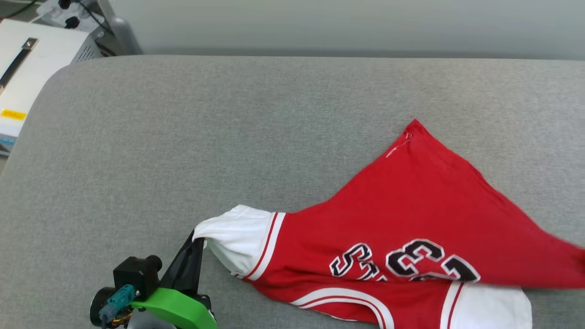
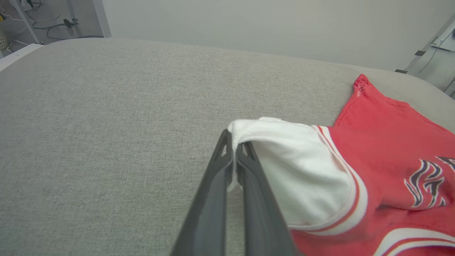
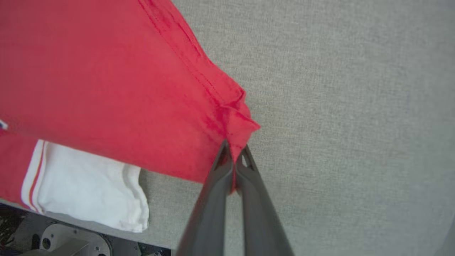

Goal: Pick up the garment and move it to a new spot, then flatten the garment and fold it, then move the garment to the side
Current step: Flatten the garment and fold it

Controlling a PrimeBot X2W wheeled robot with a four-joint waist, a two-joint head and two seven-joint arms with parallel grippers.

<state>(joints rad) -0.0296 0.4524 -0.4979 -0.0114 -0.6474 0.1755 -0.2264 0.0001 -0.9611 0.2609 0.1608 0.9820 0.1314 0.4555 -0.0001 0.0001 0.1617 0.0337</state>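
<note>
Where the grey fabric-covered table spreads below the head camera, the garment lies across its 4 o'clock quarter: red body, black white-outlined print facing up and partly hidden under a fold. One white sleeve with red-striped trim points to 9 o'clock; a second white sleeve lies flat on the table at 5 o'clock. A red hem corner peaks toward 12 o'clock. The left claw, at 7 o'clock, has its fingers pinched together on the edge of the first sleeve, white cloth caught between them. The right claw, seen from its own wrist, is closed on another bunched red corner, cloth stretching away toward 10 o'clock. A white case stands beside the table at 10 o'clock.
</note>
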